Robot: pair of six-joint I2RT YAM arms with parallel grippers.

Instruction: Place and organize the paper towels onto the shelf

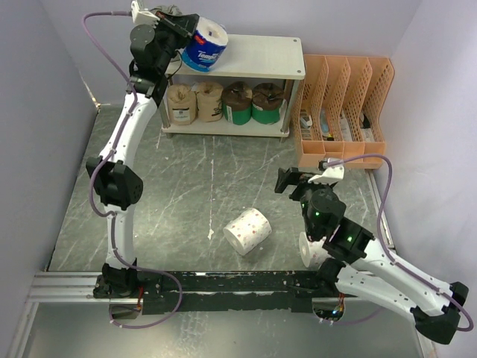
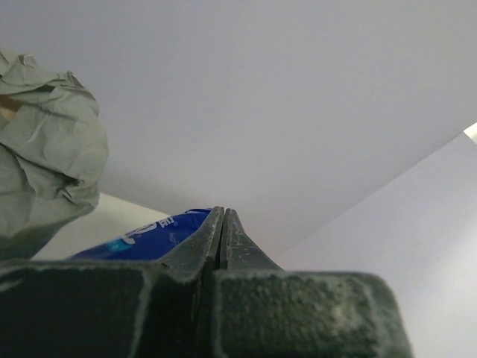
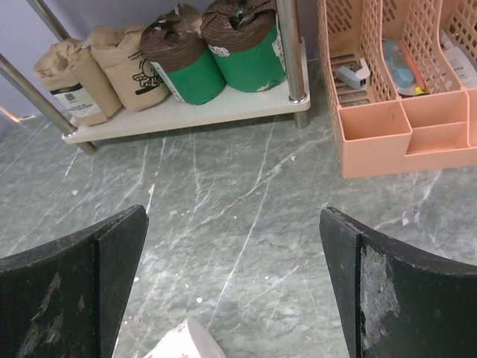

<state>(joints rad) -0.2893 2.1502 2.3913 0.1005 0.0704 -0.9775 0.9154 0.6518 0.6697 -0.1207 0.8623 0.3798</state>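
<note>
Paper towels (image 1: 223, 101) are mostly sitting on the shelf (image 1: 261, 56); two white rolls (image 1: 248, 231) are lying on the desk (image 1: 186, 186). Left end effector (image 2: 223, 216) is showing fingers pressed together, right end effector (image 3: 232, 216) spread apart.

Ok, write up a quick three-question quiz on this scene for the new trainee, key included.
1. True or false: the right gripper is open and holds nothing.
2. How many wrapped rolls stand on the lower board of the shelf? A) two B) four C) six
3. Fill in: the roll nearest the left gripper is ____ and white.

Key: 1 true; 2 B; 3 blue.
</note>
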